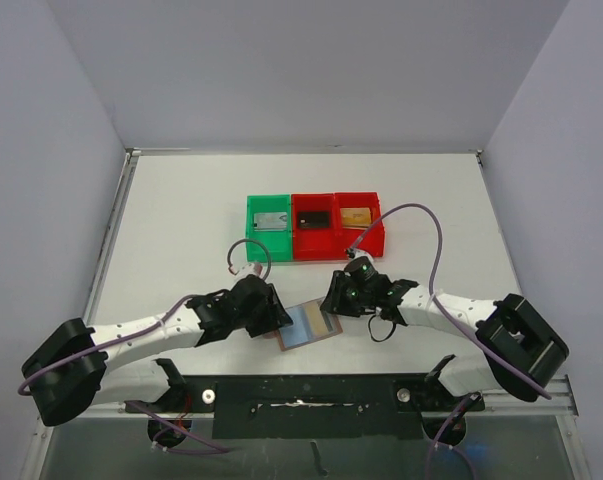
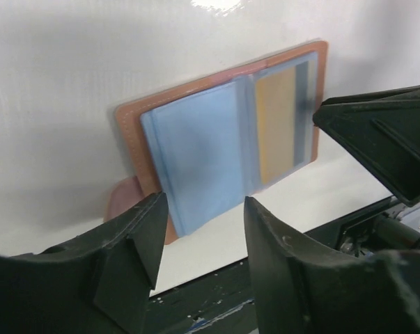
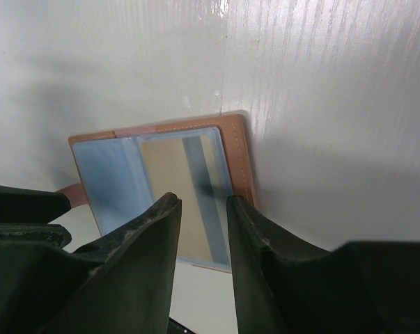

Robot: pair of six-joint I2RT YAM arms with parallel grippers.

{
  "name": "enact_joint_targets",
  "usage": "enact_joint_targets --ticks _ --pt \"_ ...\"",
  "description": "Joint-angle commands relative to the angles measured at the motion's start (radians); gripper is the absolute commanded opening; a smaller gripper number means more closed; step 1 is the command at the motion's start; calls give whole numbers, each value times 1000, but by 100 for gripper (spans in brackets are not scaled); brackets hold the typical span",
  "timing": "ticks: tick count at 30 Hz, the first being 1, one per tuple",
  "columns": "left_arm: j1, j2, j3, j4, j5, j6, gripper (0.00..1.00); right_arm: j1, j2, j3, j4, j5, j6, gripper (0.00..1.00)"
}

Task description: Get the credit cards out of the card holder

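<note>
The brown card holder (image 1: 303, 328) lies open and flat on the white table near the front edge, its light-blue lining up. A tan credit card (image 2: 276, 125) with a dark stripe sits in its right-hand sleeve (image 3: 169, 184). My left gripper (image 1: 279, 322) hovers at the holder's left edge, and its jaws (image 2: 203, 226) are open with nothing between them. My right gripper (image 1: 332, 303) hangs over the holder's right half. Its jaws (image 3: 203, 205) stand a narrow gap apart above the tan card, gripping nothing that I can see.
Behind the holder stand a green bin (image 1: 253, 212) with a silver card, a red bin (image 1: 299, 240) with a black card and a second red bin (image 1: 376, 235) with a gold card. Purple cables loop over both arms. The dark table rail (image 1: 311, 390) runs just in front of the holder's near side.
</note>
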Motion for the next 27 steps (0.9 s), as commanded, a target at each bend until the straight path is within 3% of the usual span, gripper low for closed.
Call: enact_joint_targets --ticks 1,5,12,19,24,27 --pt "-7 23 -45 89 -4 -22 42 9 32 29 35 -14 5 32" --pt "-7 30 -54 35 -38 -51 37 14 33 20 38 -16 10 23" --pt "-7 27 -80 76 -38 -41 30 17 22 29 42 -38 3 15" --pt "-7 56 -41 36 -47 -10 23 17 -34 25 51 -49 7 11" --pt "-7 54 -17 -2 -70 5 23 17 -49 29 31 -50 3 13" --pt "-7 52 -13 -7 -73 13 23 17 -44 39 -27 2 7 29"
